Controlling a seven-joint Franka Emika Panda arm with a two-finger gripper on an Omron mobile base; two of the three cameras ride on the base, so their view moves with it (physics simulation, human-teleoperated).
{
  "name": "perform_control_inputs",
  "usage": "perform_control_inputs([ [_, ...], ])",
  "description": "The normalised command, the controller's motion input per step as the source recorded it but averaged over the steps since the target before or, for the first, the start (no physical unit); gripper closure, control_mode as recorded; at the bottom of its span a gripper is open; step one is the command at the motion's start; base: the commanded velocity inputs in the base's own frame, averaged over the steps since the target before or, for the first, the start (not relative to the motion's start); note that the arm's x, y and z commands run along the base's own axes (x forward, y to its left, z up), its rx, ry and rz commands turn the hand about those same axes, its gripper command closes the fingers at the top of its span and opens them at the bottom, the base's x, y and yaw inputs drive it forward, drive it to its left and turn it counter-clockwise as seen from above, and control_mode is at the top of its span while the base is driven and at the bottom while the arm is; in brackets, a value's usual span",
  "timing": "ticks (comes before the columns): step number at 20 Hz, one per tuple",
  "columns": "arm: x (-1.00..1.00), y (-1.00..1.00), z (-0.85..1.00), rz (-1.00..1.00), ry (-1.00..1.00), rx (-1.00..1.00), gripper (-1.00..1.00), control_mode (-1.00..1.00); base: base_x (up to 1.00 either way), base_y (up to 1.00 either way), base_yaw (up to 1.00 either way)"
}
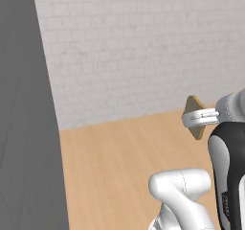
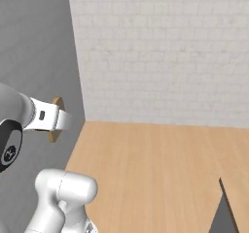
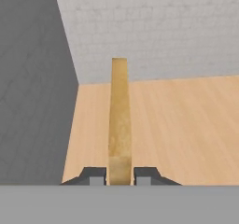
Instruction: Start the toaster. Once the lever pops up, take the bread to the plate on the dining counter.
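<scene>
The gripper is clamped on the bread. In the hand view the two dark fingers press against the slice from either side at its near end, with no gap left between them and the crust. The slice is seen edge-on there, a narrow tan strip running straight away from the hand, its near part a slightly darker brown.

In the left base view the gripper is at the right edge of the picture, reaching leftward from the white wrist. The bread stands on its edge in the grip, showing a tan face with a darker crust rim, and it is held in the air, well above the light-wood floor below it.

In the right base view the gripper comes in from the left, and the bread is seen nearly edge-on, poking out above and below the pale fingers. Behind it is a flat grey panel that meets the white brick wall at a corner. The slice touches neither the panel nor the wall.
</scene>
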Motion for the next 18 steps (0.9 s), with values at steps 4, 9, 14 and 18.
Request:
perform_control_inputs([
  [4, 0.00, 0.00, 0.00, 0.00, 0.00, 0.00, 1.00, 1.00, 1.00, 0.00, 0.00],
  [9, 0.00, 0.00, 0.00, 0.00, 0.00, 0.00, 1.00, 1.00, 1.00, 0.00, 0.00],
  [14, 0.00, 0.00, 0.00, 0.00, 0.00, 0.00, 1.00, 1.00, 1.00, -0.10, 0.00],
  [18, 0.00, 0.00, 0.00, 0.00, 0.00, 0.00, 1.00, 1.00, 1.00, -0.18, 0.01],
])
